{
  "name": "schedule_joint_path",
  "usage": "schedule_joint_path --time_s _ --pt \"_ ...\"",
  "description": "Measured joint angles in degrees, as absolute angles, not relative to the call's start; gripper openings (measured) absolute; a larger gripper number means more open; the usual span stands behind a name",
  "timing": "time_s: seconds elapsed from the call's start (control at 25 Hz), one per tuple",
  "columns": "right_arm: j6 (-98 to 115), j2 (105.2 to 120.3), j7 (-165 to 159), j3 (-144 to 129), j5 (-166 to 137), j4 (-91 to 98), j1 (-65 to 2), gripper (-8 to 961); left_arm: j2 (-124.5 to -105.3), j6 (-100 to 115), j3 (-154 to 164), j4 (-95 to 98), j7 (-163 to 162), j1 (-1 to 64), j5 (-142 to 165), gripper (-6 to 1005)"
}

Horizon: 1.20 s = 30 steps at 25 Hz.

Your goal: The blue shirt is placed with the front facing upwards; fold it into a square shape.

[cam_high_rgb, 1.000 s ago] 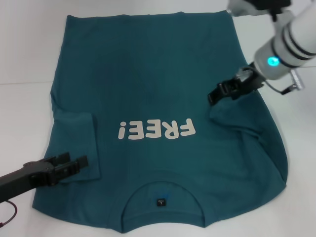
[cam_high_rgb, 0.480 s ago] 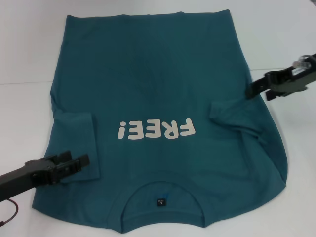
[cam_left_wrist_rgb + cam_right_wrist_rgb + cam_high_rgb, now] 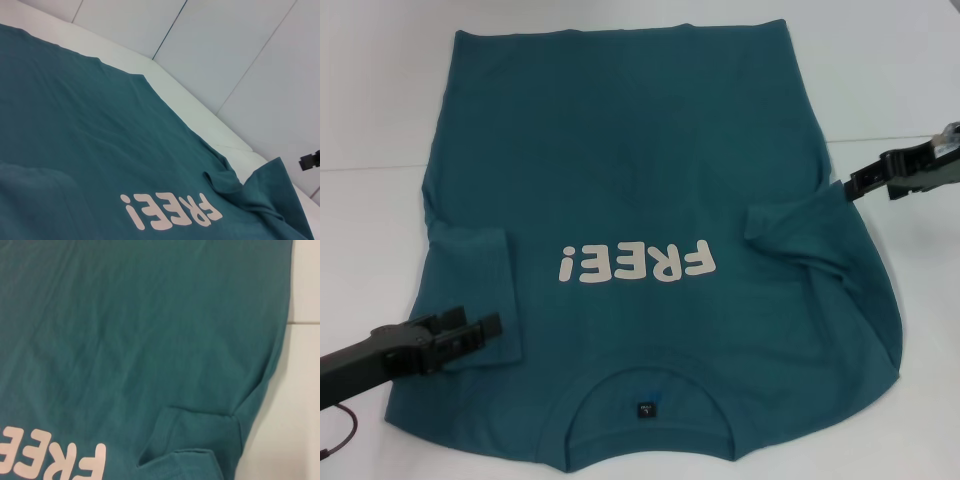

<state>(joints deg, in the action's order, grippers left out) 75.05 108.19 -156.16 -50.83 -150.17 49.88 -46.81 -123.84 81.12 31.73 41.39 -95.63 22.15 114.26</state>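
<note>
The blue shirt (image 3: 640,150) lies flat on the white table, front up, with the white "FREE!" lettering (image 3: 638,263) facing me and the collar tag (image 3: 646,409) at the near edge. Both sleeves are folded inward: the left sleeve (image 3: 470,270) and the right sleeve (image 3: 790,235), whose fold (image 3: 195,435) also shows in the right wrist view. My left gripper (image 3: 480,328) hovers open over the near end of the left sleeve, holding nothing. At the shirt's right edge my right gripper (image 3: 850,188) is open and empty, just beyond the right sleeve.
Bare white table (image 3: 880,60) surrounds the shirt on the far side and the right. A thin red cable (image 3: 340,435) lies beside the left arm at the near left corner. Pale wall panels (image 3: 240,45) rise behind the table.
My right gripper left the folded right sleeve on the shirt and drew back to the right, off the cloth. The left gripper and the shirt stayed in place.
</note>
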Motion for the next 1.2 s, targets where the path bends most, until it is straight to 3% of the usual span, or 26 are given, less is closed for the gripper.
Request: schedule_joint_path --time_s 0.28,0.6,1.0,1.2 --pt "68.2 111.77 -155.5 -51.1 -154.7 45.8 -48.7 681 -123.84 80.9 31.7 41.4 -95.6 22.2 114.3 751" --pt "66.4 112.22 -155.5 -51.0 -155.3 43.0 -50.3 675 -123.84 80.9 31.7 41.4 -95.6 21.9 114.3 751" --pt "66.9 112.23 -155.8 -51.1 -156.0 42.8 -50.5 244 -123.92 80.8 31.7 41.4 -95.6 21.8 114.3 751" --pt "67.0 112.25 -156.0 -51.1 -157.5 42.7 -50.4 121 -123.93 81.0 31.7 41.4 -95.6 21.9 114.3 751"
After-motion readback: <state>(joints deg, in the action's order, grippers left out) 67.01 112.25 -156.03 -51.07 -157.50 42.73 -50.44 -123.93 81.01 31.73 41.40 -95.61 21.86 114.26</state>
